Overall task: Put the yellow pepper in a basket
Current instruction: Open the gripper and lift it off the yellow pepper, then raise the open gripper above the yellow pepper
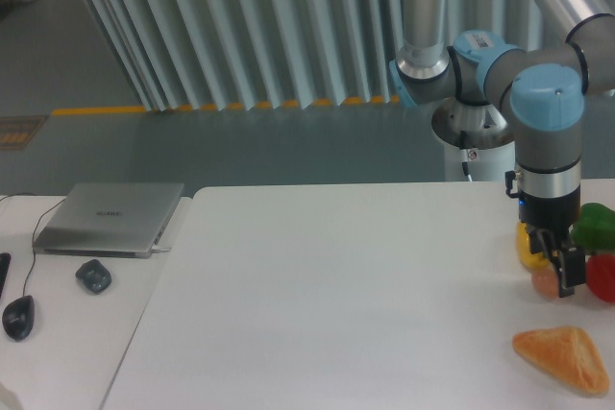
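Note:
The yellow pepper (526, 247) sits on the white table (336, 285) near the right edge, partly hidden behind my gripper. My gripper (554, 261) points down well above the table, with its dark fingers (569, 274) apart and nothing held between them. A green pepper (597, 226) lies just right of the gripper and a red pepper (604, 277) lies below that. No basket is in view.
A small round peach-coloured item (545, 282) lies behind the fingertips. An orange triangular pastry (563, 360) lies at the front right. On the left desk are a closed laptop (110, 218), a grey mouse (93, 276) and a black mouse (17, 316).

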You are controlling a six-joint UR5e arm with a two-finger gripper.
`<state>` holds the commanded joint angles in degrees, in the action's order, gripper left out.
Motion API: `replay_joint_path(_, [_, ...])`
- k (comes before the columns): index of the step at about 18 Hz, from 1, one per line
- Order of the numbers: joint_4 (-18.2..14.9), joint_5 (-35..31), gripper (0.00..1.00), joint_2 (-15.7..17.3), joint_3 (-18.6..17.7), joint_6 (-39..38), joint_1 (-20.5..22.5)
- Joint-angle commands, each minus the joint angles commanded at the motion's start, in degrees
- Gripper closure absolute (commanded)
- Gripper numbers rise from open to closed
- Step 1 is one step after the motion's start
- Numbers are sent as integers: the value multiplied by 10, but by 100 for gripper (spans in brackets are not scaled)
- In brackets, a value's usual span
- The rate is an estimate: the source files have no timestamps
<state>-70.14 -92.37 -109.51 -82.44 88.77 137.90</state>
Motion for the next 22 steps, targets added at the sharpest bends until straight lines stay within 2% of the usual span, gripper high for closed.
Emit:
replay_joint_path(5, [0, -1, 0, 2, 11, 0, -1])
replay_joint_path(8, [13, -12, 0, 6, -5, -21, -1])
replay_joint_path(11, [22, -21, 0, 21, -22, -139, -1])
replay_joint_path(13, [22, -20, 0, 25, -36, -182, -3])
replay_joint_path(16, [21, 3, 0, 54, -69, -369, -3])
replay_joint_path(22, [21, 26, 0, 93, -87, -497, -12])
